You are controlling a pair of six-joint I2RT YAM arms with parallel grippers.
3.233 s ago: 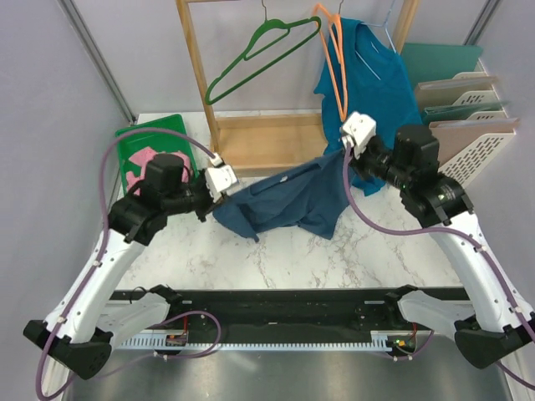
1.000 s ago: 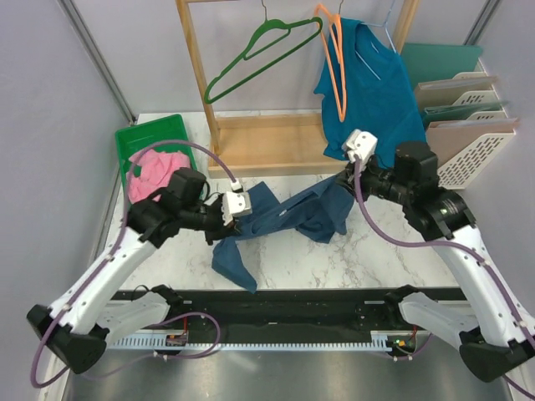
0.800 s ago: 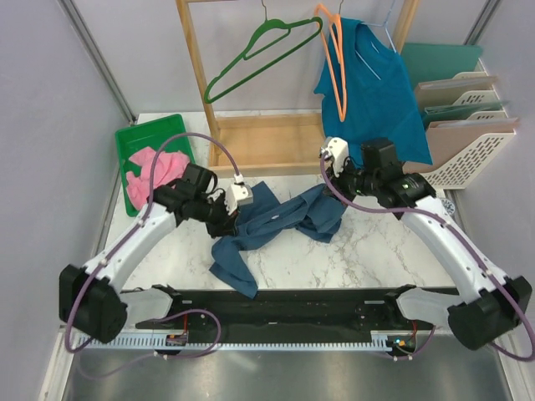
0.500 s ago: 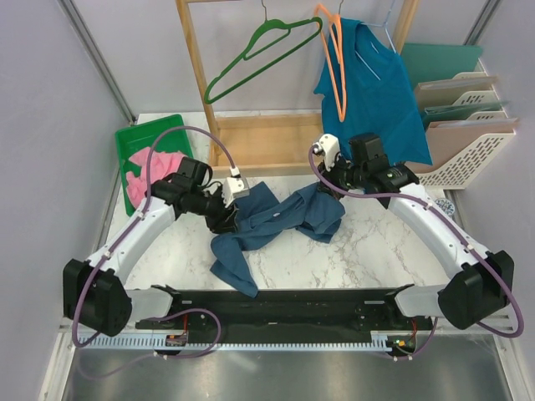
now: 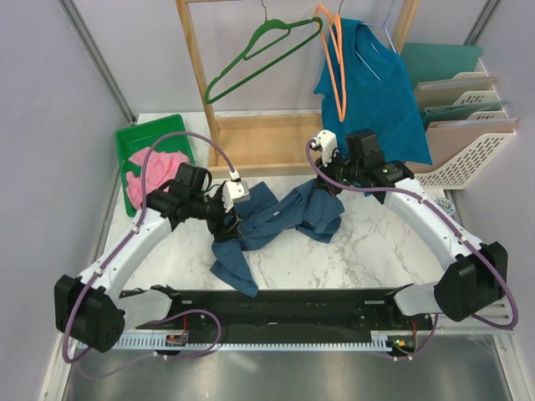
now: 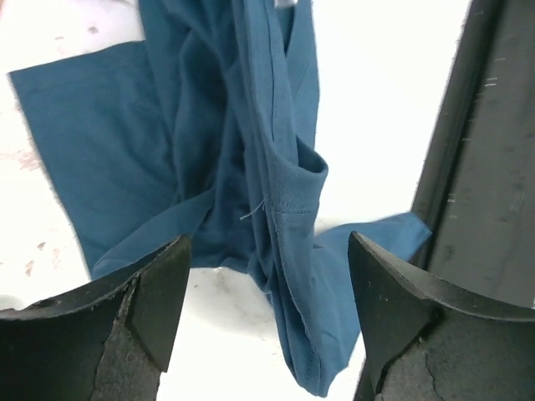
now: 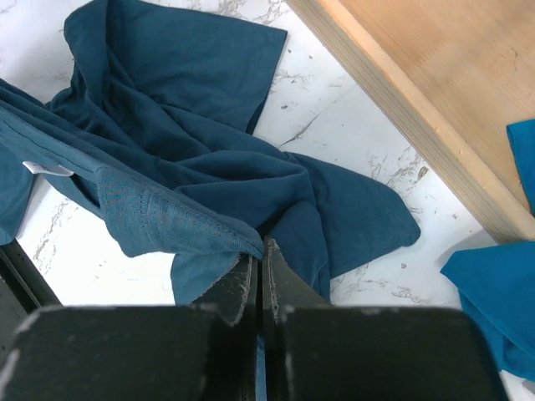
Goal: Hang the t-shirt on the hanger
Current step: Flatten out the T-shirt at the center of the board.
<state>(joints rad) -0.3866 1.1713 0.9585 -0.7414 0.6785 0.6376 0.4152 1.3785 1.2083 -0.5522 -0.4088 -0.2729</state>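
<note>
The shirt (image 5: 276,219) lies crumpled about the middle of the bench (image 5: 376,251), just in front of the foot of the wooden rack (image 5: 198,83), with one flap trailing toward the near edge. The hanger (image 5: 337,71) hangs by its hook from the rack's top rail near the right post, against a teal shirt (image 5: 380,83) and well apart from the navy cloth, so nothing is threaded yet. The right hand (image 7: 257,251) is closed tight, pinching a fold at the shirt's far right end. Which part of the garment that fold belongs to I cannot tell, though a white label shows in the folds nearby. That pinch probably serves as an anchor, keeping one end fixed while the other arm finds a better hold. The left hand (image 6: 267,251) stands wide open over the left part of the heap and grips nothing. The cloth shows between its fingers, with a stitched hem, seemingly a sleeve opening, right below. Spread that wide, it seems ready to come down on a fresh spot, likely so the two arms can pull the shirt flat and open before bringing it to the hanger. The bunched layers make it easy to catch two thicknesses at once.
</note>
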